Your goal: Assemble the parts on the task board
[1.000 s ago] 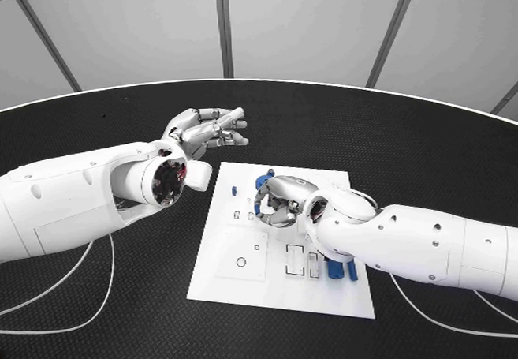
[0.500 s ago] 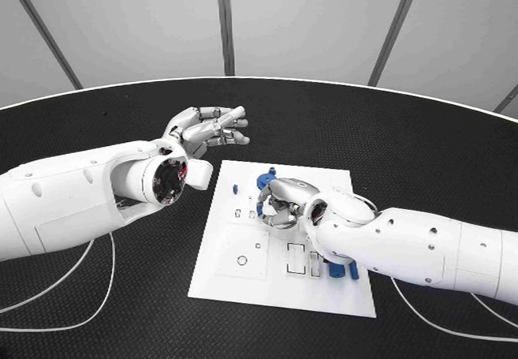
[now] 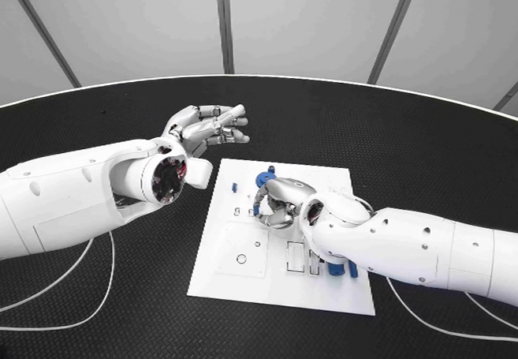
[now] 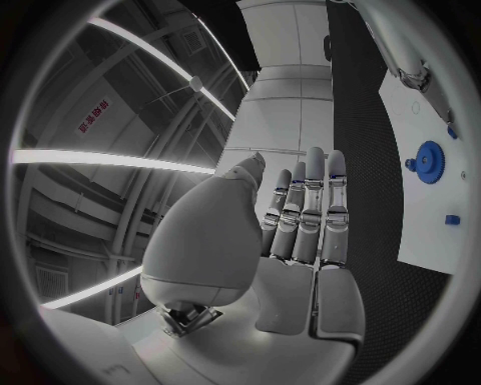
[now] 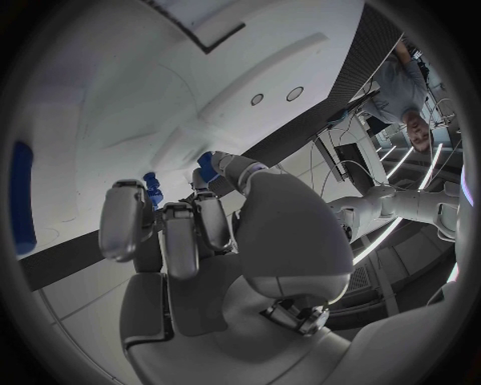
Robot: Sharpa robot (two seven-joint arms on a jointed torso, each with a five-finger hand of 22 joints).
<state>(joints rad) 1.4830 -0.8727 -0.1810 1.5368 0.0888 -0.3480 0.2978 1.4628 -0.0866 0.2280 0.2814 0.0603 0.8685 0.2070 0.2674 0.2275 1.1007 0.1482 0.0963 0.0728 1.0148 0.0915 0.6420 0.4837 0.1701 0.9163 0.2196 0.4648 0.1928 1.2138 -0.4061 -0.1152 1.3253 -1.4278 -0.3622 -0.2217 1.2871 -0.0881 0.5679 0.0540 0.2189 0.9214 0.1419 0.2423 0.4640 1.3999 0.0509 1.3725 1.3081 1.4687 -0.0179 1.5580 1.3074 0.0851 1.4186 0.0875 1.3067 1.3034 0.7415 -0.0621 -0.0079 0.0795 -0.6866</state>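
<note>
Having been lowered slightly toward the task board [image 3: 234, 267] over the last second, the right hand [image 3: 285, 198] is curled around a small blue part [image 5: 152, 189] beside the blue gear [image 3: 264, 178], so seating seems near, while the left hand [image 3: 207, 126] is kept loosely spread, empty, above the surface [image 3: 127, 310].

Your task board [image 3: 233, 263] is a white rectangular plate lying flat mid-table, slightly skewed, with small round holes and black-outlined rectangular slots across its face. Near its far end you've got a blue gear [image 3: 264, 178] lying flat on the plate, also visible in the left wrist view [image 4: 430, 161] with a small blue piece [image 4: 453, 219] just beside it. At the near right you see two blue parts [image 3: 343, 268] close together by the slots, and the right wrist view shows a blue bar [image 5: 22, 197] lying on the plate.
</note>
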